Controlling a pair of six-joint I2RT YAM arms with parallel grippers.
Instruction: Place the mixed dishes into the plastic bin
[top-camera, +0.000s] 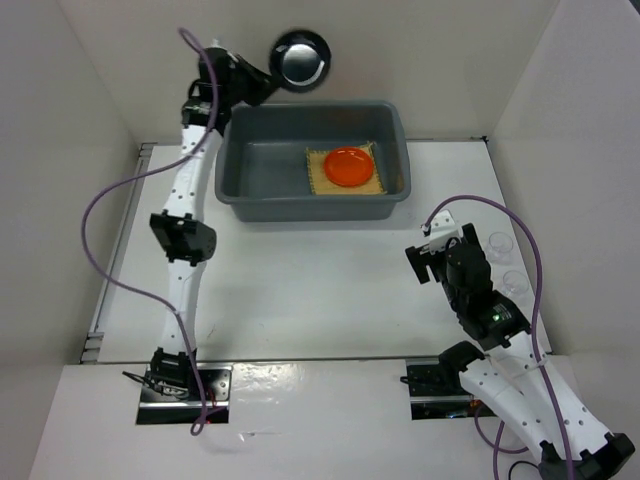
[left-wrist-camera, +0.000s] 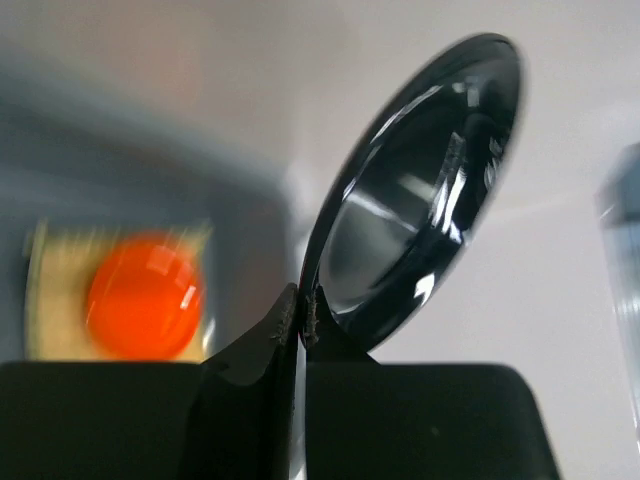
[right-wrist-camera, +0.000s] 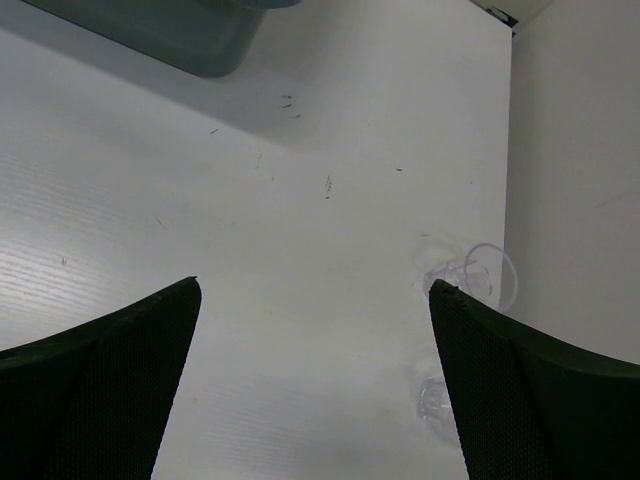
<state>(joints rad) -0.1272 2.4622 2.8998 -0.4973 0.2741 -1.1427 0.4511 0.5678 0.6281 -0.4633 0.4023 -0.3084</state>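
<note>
Now aim for the bin: clear its far rim first, then lower toward its bare left half. Inside its right half, mind the mat, lying flat with the orange plate on top; avoid landing tilted on that stack's edge. Bring the black plate, pinched at its rim by the closed left gripper and hanging beyond the bin's far side, in over the rim before tipping it level. Release low, not from height, to prevent rolling or clatter. Leave the right gripper, jaws spread wide and holding nothing, parked right of the bin during the drop. Afterwards, go for the two cups, right of the bin and close together beside the side wall; little room there for fingers.
</note>
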